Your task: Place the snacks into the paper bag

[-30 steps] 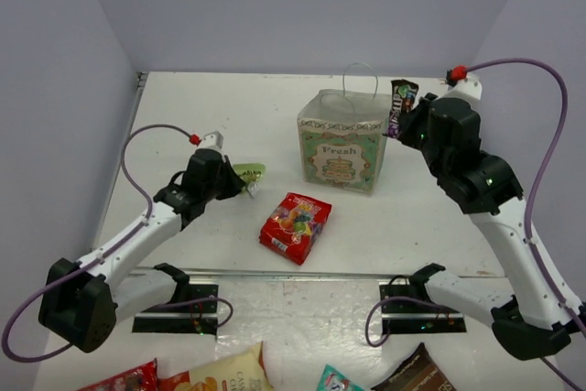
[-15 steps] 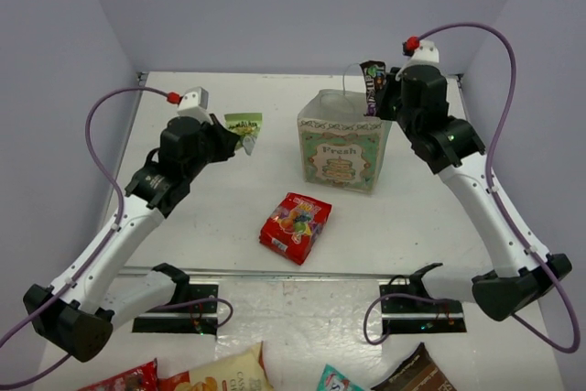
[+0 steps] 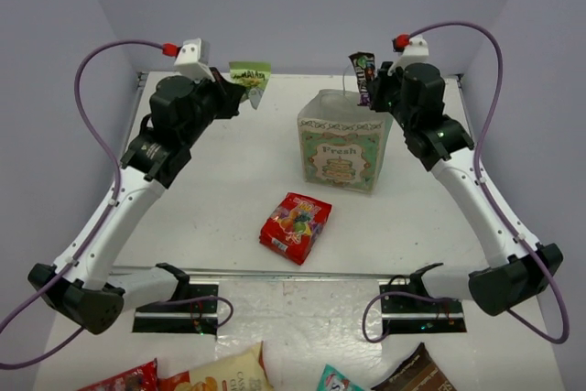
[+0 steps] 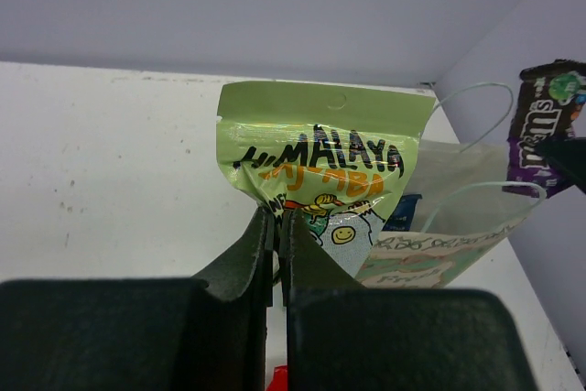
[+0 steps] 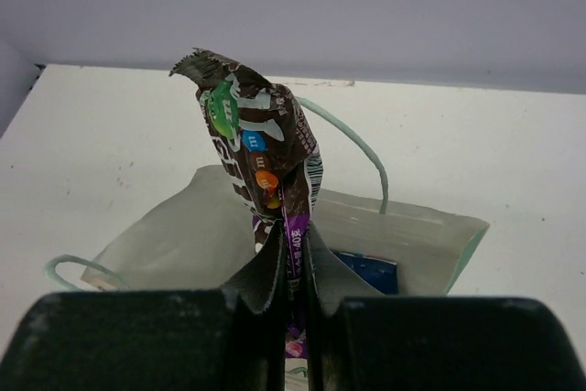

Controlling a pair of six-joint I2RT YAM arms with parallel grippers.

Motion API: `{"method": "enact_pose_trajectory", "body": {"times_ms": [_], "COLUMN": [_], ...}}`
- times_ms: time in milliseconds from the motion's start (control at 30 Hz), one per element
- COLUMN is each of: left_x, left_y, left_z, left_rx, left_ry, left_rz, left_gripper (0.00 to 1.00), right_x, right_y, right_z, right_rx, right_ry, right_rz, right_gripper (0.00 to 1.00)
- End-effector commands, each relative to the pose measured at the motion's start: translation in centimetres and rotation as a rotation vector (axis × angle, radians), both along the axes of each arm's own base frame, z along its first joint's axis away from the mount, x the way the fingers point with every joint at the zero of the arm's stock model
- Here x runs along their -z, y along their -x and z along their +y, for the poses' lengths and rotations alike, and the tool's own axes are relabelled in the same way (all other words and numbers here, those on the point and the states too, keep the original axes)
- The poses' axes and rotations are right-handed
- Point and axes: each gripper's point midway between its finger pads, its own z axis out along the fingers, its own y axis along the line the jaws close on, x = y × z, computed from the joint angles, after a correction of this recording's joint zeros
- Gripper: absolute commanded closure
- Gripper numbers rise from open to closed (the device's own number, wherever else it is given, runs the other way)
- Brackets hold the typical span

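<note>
both my arms up and stretched out; left gripper (image 3: 236, 96) at upper left of frame, right gripper (image 3: 374, 89) upper centre-right, jaws on both pinched tight

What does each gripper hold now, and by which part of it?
Left gripper: the tiny green packet, pinched at its bottom edge. Right gripper: the purple candy pack, pinched at its lower part.
</note>
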Motion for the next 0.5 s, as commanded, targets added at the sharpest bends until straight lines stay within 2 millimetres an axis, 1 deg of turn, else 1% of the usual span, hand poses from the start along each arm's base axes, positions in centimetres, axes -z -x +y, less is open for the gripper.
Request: {"method": "enact_pose_trajectory", "body": {"times_ms": [0, 67, 100, 167, 200, 267, 300, 333, 367, 400, 467], "left_x": [-4.1, -4.6, -5.2, -5.5, -6.0, -6.2, -6.7, -6.9, -7.1, -7.3, -7.0], "left_y": [-0.9, -1.3, -1.5, -1.6, -1.7, -2.0, -1.9, -2.0, -2.1, -2.2, -2.6], "left_z": [-0.9, -1.5, -1.7, -2.1, -2.2, -2.2, -2.6, -2.7, -2.9, -3.0, -3.6], "left_rx": [0.041, 0.069, 0.074, 0.093, 0.094, 0.094, 0.117, 0.125, 0.13, 0.138, 0.158], "left_ry": [0.011, 0.007, 0.005, 0.005, 0.009, -0.007, -0.011, -0.013, -0.019, -0.022, -0.029], "left_rz": [-0.14, -0.164, -0.19, -0.214, -0.239, -0.264, -0.289, -0.299, -0.312, -0.319, -0.314], "left_gripper": [1.0, 1.0, 1.0, 1.0, 1.0, 1.0, 1.0, 1.0, 1.0, 1.0, 1.0], "right_x": [-1.2, -0.3, -0.2, 0.4, 0.6, 0.9, 0.8, 0.9, 0.7, 0.8, 0.5], "right_y": [-1.0, -1.3, -1.4, -1.6, -1.7, -1.7, -1.7, -1.7, -1.5, -1.6, -1.3], "right_z": [1.6, 1.8, 1.7, 1.8, 1.8, 1.9, 1.8, 1.6, 1.4, 1.3, 1.1], "right_rx": [-0.084, -0.093, -0.09, -0.089, -0.091, -0.091, -0.085, -0.074, -0.065, -0.057, -0.05], "right_ry": [0.009, 0.018, 0.019, 0.023, 0.026, 0.025, 0.019, 0.017, 0.011, 0.008, 0.005], "right_rz": [-0.089, -0.081, -0.085, -0.079, -0.073, -0.073, -0.074, -0.072, -0.076, -0.073, -0.076], "right_gripper": [1.0, 0.99, 0.98, 0.95, 0.8, 0.62, 0.46, 0.37, 0.22, 0.18, 0.12]}}
